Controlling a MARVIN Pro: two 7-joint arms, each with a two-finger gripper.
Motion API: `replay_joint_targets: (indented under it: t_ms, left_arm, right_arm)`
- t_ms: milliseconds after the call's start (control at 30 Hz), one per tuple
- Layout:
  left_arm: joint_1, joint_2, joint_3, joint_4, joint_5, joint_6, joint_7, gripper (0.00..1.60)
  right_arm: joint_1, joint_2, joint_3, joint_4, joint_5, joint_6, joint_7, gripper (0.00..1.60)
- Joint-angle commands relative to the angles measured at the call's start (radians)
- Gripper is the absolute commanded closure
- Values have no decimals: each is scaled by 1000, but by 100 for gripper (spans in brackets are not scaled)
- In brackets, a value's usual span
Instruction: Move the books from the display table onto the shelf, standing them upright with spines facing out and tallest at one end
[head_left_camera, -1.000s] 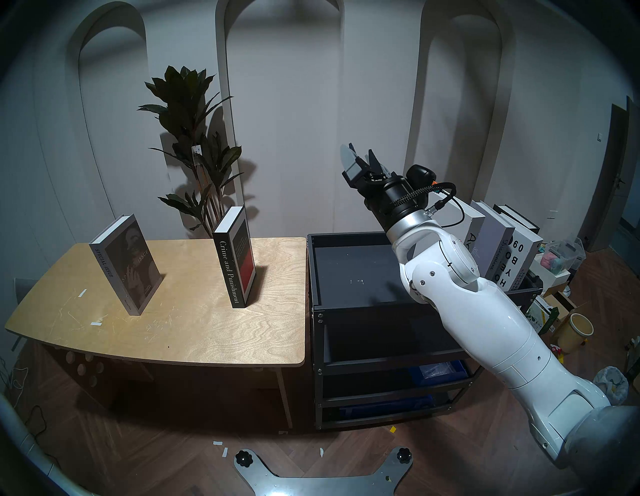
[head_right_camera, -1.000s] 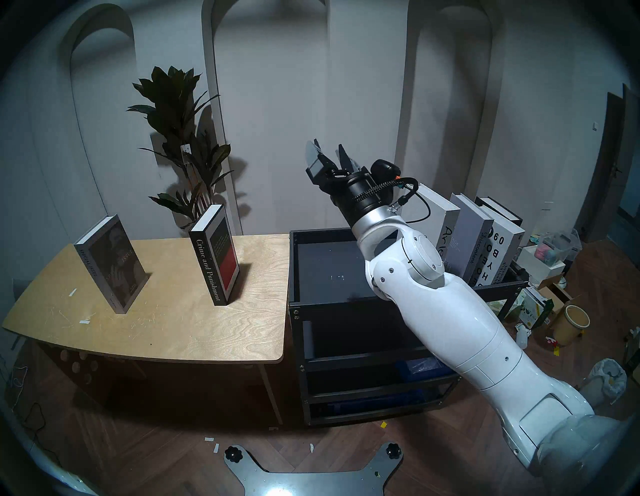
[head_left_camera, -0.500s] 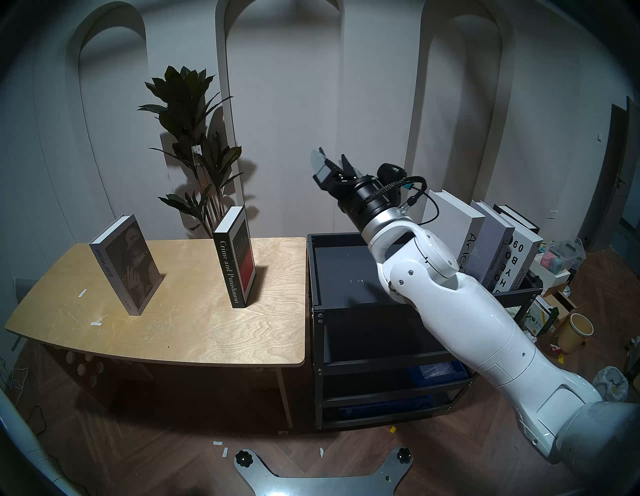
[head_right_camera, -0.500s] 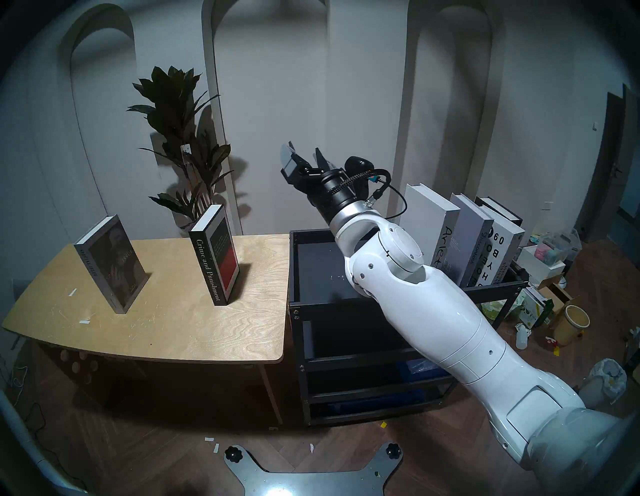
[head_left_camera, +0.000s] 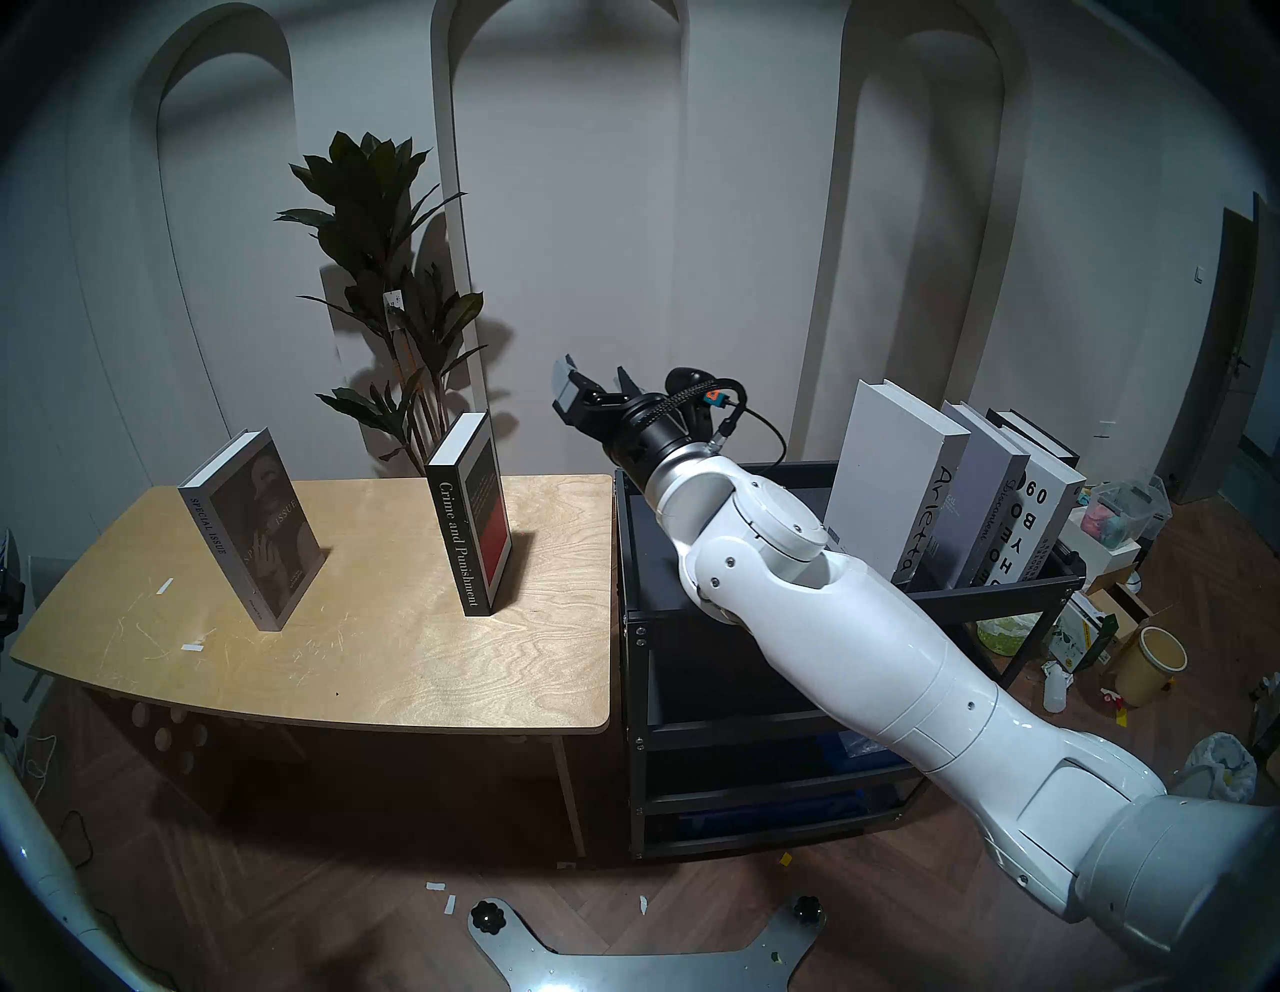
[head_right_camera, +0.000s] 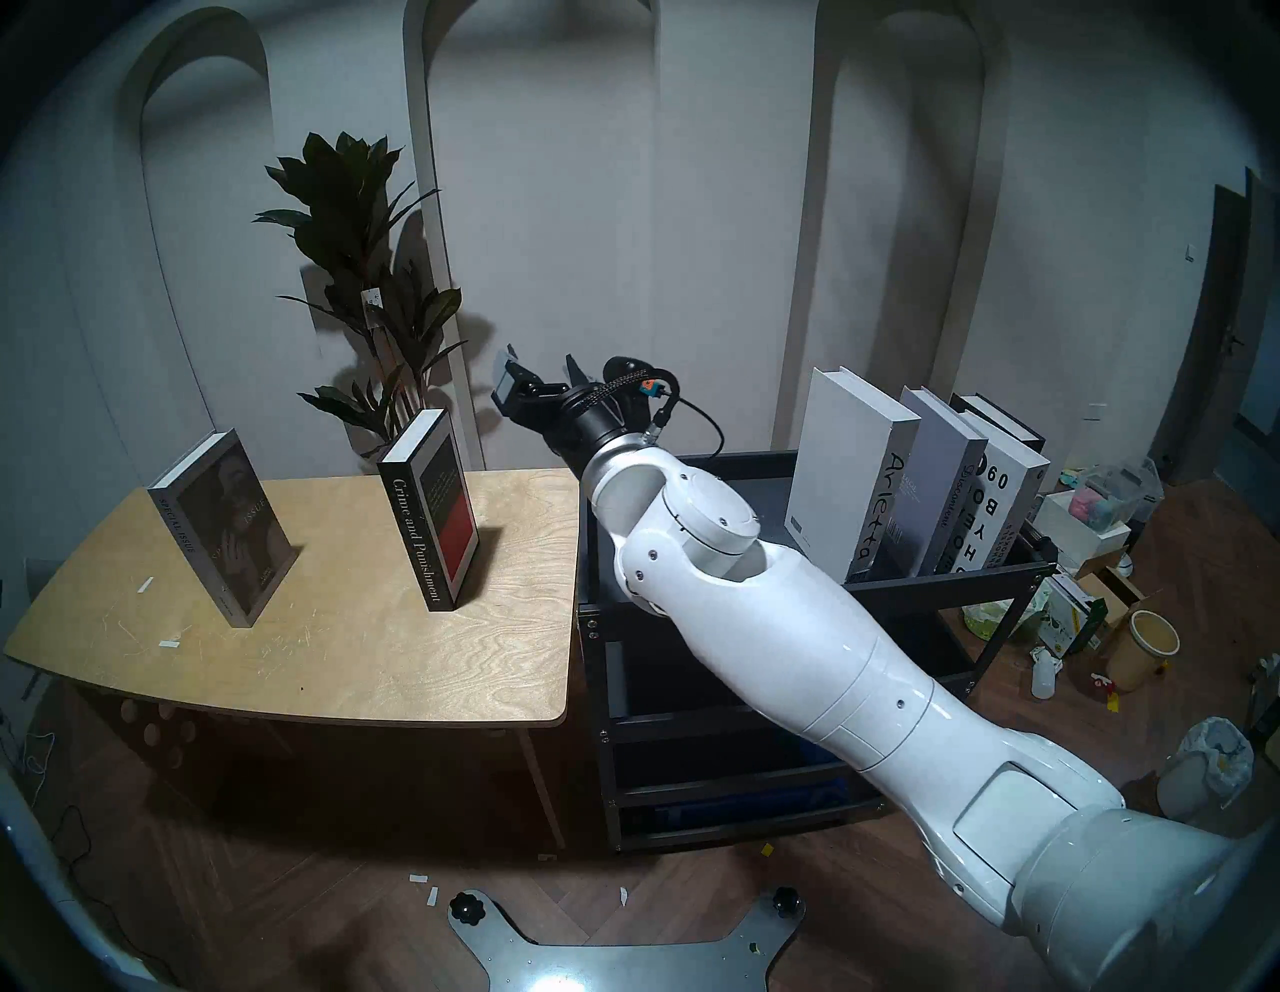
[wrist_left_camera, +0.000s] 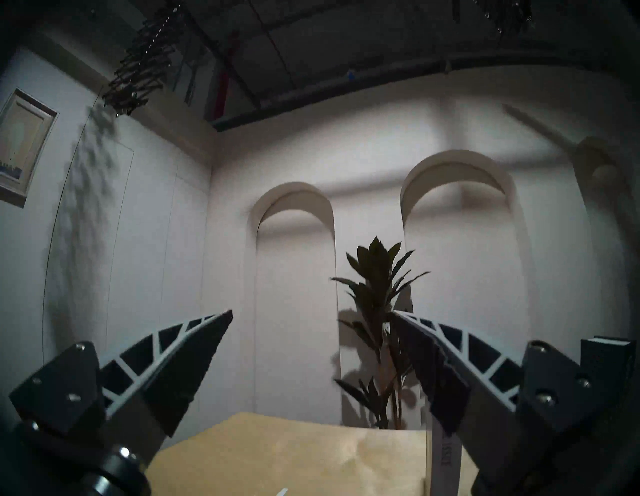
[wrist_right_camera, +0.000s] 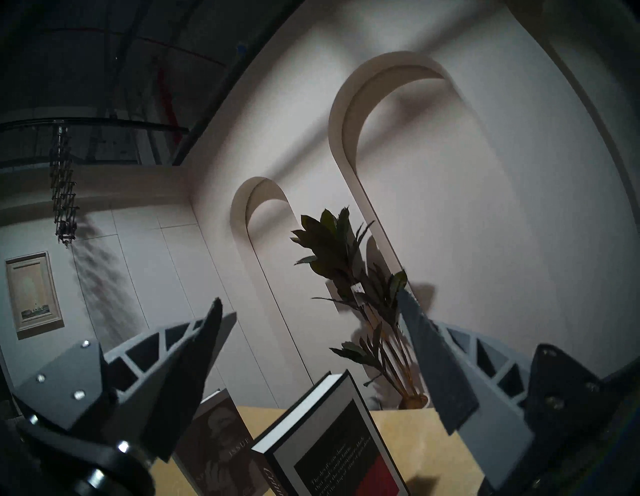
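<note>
Head views: a light wooden display table (head_left_camera: 388, 665) is seen at 9 o'clock, with two books standing upright on it, SPECIAL ISSUE (head_left_camera: 253, 530) and Crime and Punishment (head_left_camera: 469, 514). A black shelf (head_left_camera: 983, 599) is seen at 3 o'clock, with four books (head_left_camera: 959, 485) standing upright in its top tray. The right gripper (head_left_camera: 599, 381) is held empty with jaws apart, above the gap between table and shelf.

Left wrist view: the left gripper (wrist_left_camera: 311, 315) is shown spread wide and empty above the table's end, a plant (wrist_left_camera: 377, 311) at 5 o'clock.

Right wrist view: Crime and Punishment is seen at 6 o'clock between the spread fingers (wrist_right_camera: 197, 367).
</note>
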Motion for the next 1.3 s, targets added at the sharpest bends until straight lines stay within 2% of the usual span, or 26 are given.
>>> replay_joint_targets:
  t_ms: [0,333,600,800,1067,1267]
  left_arm:
    - [-27,115,21,53,38,-2,8,0]
    - [-56,203,52,170,84,-3,13,0]
    - [-79,270,76,261,115,-29,1,0]
    - [-95,324,95,337,131,-61,-28,0]
    - [-127,383,115,451,130,-130,-87,0]
    - [-151,426,129,547,116,-203,-152,0]
  right_arm:
    - [103,-115,-42,48,-24,31,-58,0]
    - [171,-216,-142,191,-67,75,-162,0]
    - [208,-291,-211,267,-97,72,-244,0]
    - [206,-350,-236,284,-126,47,-309,0]
    - [180,-359,-261,258,-176,-9,-406,0]
    - [179,-373,-275,271,-209,-42,-472,0]
